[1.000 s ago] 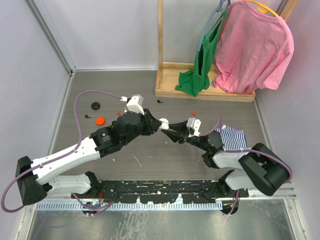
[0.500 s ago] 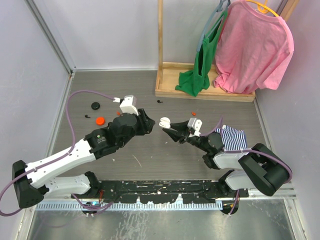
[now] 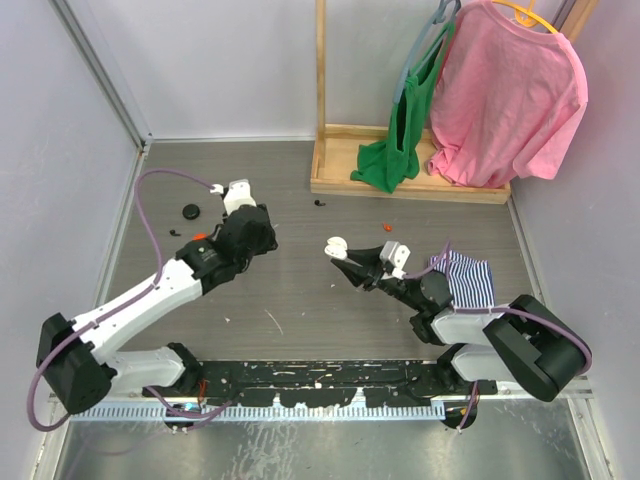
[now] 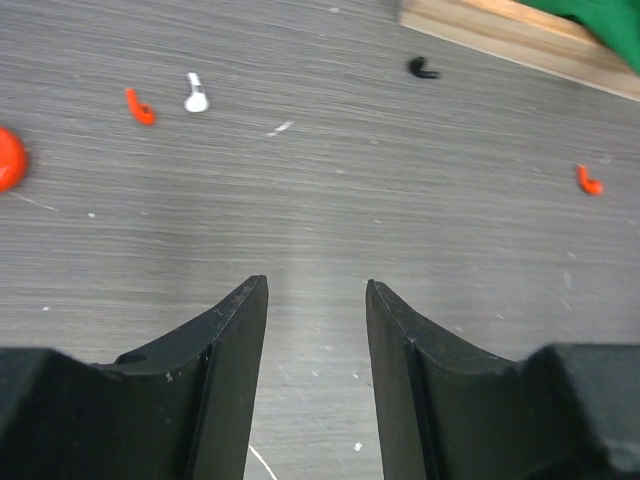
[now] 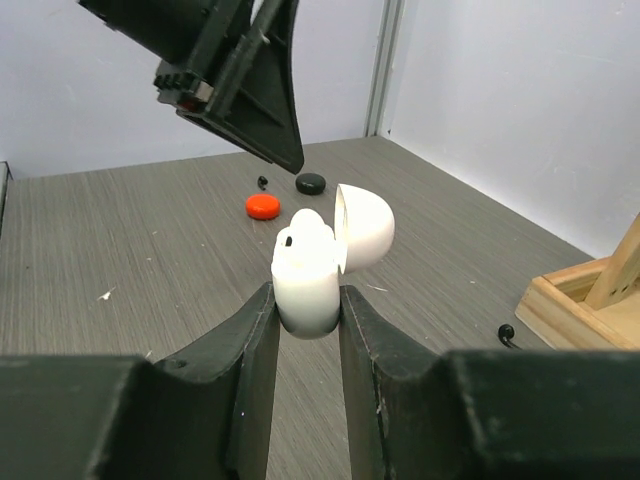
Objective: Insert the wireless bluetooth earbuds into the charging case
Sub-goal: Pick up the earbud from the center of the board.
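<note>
Right end effector (image 5: 305, 300) clamps glossy white charging case (image 5: 306, 268), lid flipped open; left end effector (image 4: 315, 300) parted.

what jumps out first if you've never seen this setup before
First, the white charging case, lid flipped open, pinched in the right hand over the middle of the table. Next, the pink shirt hanging on the wooden rack at the far right. Then the tiny earbuds, red, white and black, scattered on the table ahead of the open left hand.
</note>
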Motion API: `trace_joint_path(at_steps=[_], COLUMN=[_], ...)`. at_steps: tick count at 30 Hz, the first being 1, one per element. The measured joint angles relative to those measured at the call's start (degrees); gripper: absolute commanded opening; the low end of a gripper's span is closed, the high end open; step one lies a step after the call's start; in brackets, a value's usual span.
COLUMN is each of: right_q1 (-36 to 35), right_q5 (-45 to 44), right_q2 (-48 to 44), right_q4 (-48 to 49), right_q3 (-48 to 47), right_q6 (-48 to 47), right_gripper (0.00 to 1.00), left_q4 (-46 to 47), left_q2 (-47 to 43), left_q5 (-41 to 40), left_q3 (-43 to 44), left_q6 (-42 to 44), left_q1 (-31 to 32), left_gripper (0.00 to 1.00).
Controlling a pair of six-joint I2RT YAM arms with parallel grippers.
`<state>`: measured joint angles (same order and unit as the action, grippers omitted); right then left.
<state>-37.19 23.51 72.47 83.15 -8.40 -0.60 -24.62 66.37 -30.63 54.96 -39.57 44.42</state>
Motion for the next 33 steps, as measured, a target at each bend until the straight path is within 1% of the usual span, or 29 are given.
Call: trace_joint_path(at_steps=[6,9,13,18,23,26,30,33], right_q1=[0.0,0.0,0.0,0.0,0.0,0.0,0.0,0.0], right_q5=[-0.8,-1.6,-2.1,-2.6,-3.0,-3.1,-3.4,-3.4], right_q2=[1.0,1.8,1.9,1.9,1.9,1.9,1.8,1.8], right_q4=[-0.1,-0.1,-0.2,-0.2,-0.7,-1.1,-1.8,-2.1], right_q3=[0.3,0.7,0.9,0.9,0.9,0.9,0.9,0.9], right_q6=[-0.9,-1.3,-1.8,-2.5,-3.1,-3.7,-4.0,-4.2], right_gripper=[0.08,0.08,0.08,0.08,0.08,0.08,0.08,0.08], left_q4=[0.5,1.3,2.0,2.0,1.8,1.6,1.0,-0.5], left_q2=[6.7,13.0,21.5,31.8,39.7,43.5,47.1,49.3], left_q5=[2.4,3.8,5.4,7.5,9.4,10.6,12.1,12.9], left_q3=[1.0,3.8,7.8,15.0,21.6,24.7,26.9,28.3], left_q6=[2.1,3.1,4.6,6.2,7.6,7.8,8.0,8.4], left_q1=[-8.4,-12.2,-15.8,-19.3,-22.9,-24.5,-25.9,-26.4], left_gripper=[0.45,0.45,0.44,0.41,0.40,0.39,0.34,0.32])
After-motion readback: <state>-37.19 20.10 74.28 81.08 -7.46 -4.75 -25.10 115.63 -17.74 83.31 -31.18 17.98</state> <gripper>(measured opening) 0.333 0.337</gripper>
